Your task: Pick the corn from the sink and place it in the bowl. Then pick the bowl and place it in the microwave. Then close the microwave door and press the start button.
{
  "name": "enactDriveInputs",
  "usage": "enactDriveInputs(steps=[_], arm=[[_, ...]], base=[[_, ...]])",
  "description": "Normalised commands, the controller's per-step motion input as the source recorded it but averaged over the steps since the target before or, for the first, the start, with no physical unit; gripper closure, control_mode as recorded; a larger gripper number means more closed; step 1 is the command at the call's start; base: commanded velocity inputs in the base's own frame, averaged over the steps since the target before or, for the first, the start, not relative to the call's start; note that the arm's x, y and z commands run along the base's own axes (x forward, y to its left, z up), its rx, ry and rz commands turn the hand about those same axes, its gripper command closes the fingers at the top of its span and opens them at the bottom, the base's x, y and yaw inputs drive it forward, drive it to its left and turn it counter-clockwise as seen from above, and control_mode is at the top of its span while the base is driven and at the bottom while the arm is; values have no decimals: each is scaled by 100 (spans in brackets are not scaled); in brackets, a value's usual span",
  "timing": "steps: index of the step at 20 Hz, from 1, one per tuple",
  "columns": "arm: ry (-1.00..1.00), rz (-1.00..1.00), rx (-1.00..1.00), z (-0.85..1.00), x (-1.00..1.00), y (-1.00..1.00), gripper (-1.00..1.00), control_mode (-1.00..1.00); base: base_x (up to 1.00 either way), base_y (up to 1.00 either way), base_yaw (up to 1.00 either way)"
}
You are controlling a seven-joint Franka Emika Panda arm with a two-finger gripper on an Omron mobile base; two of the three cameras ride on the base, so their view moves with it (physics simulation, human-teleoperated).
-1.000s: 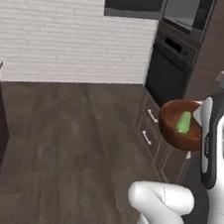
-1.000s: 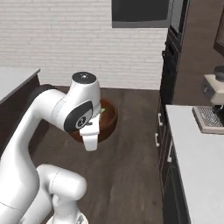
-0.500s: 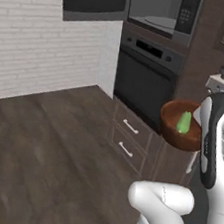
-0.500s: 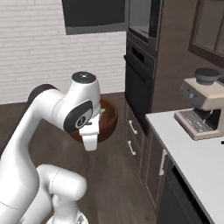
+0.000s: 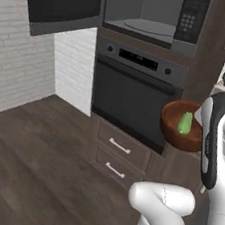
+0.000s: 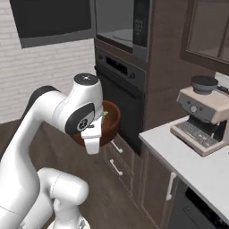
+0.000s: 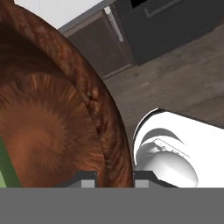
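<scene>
The bowl (image 5: 181,126), round and reddish-brown wood, hangs in the air in front of the grey oven (image 5: 131,99), held by its rim. The gripper (image 7: 114,181) has its two dark fingers closed tight on that rim, one finger inside the wall and one outside, seen at the bottom of the hand view. The corn (image 5: 185,123) stands tilted inside the bowl, just beyond the fingers, its green husk showing.

Above and ahead of the fingers, the microwave (image 5: 152,14) stands open, its pale cavity and round turntable visible; the microwave door (image 5: 61,2) is swung wide to the far side.

Judging by its look, the bowl is stiff and light, with a smooth wall that could slip in a rim pinch. The corn lies loose, so tipping the bowl could roll it out; keeping it level seems wise.

The microwave's keypad (image 5: 191,17) and the oven's display strip (image 5: 139,59) carry markings too small to read.
</scene>
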Motion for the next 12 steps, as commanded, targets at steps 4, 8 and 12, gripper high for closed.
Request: enactDriveInputs(steps=[4, 8, 12], arm=[[0, 0, 0, 0, 0, 0, 100, 100], [0, 0, 0, 0, 0, 0, 100, 100], [0, 0, 0, 0, 0, 0, 100, 100]], base=[[39, 88, -44], [26, 88, -42], [27, 86, -43]])
